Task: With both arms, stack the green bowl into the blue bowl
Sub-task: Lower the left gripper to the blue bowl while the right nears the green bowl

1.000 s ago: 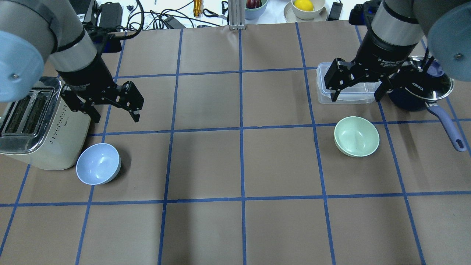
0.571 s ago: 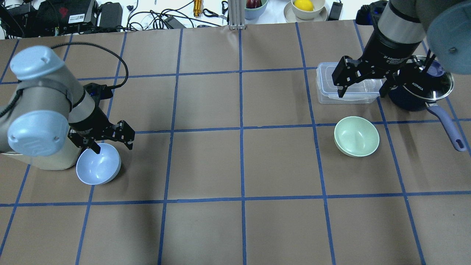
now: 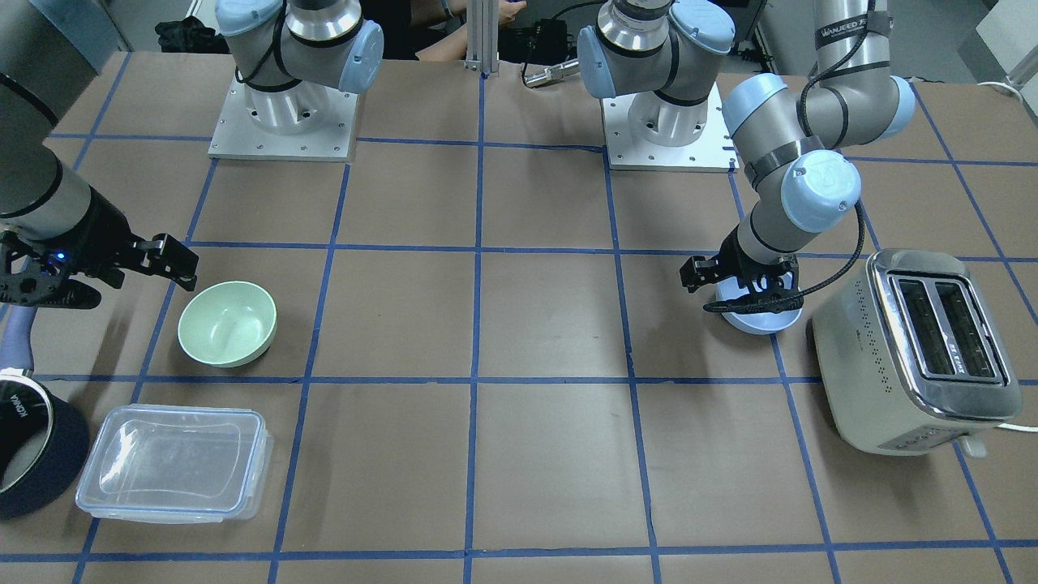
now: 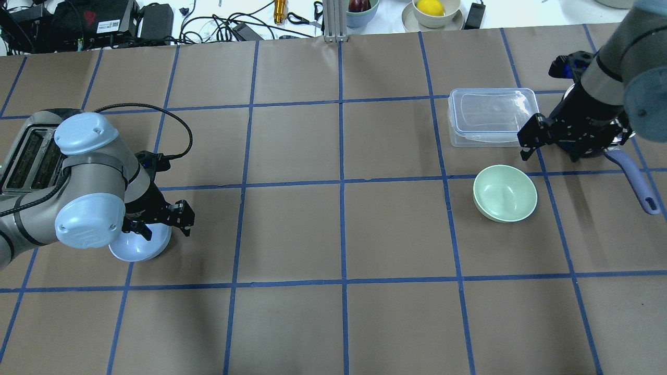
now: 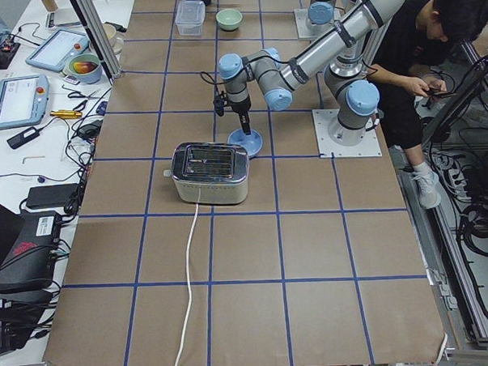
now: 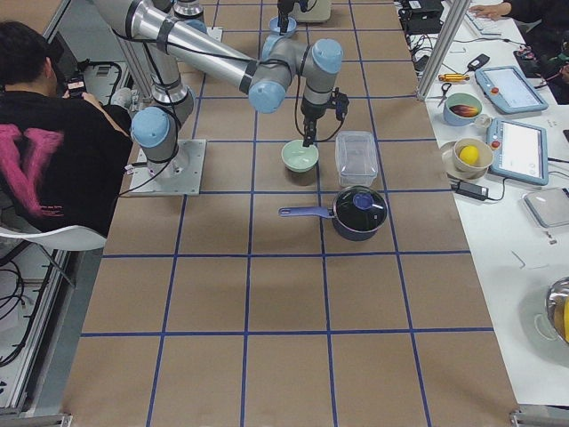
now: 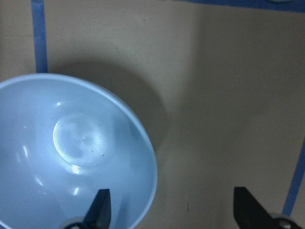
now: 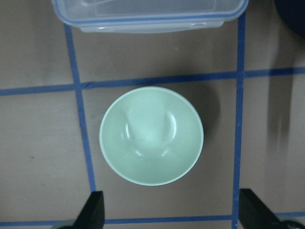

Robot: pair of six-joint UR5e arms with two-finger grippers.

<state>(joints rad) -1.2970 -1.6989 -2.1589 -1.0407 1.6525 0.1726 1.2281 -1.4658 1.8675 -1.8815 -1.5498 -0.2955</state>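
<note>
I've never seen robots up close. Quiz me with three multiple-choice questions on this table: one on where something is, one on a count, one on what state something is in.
1. How many slots does the toaster have? A one; B two; C four.
2. Where is the green bowl? A against the toaster; B on top of the toaster; C near the clear lidded container.
3. The left tool at the blue bowl is: A open, one finger inside the rim; B shut tight; C open, well away from it.

Answers: 1 B, two slots show on top. 2 C, the overhead view shows it. 3 A, the left wrist view shows it.
</note>
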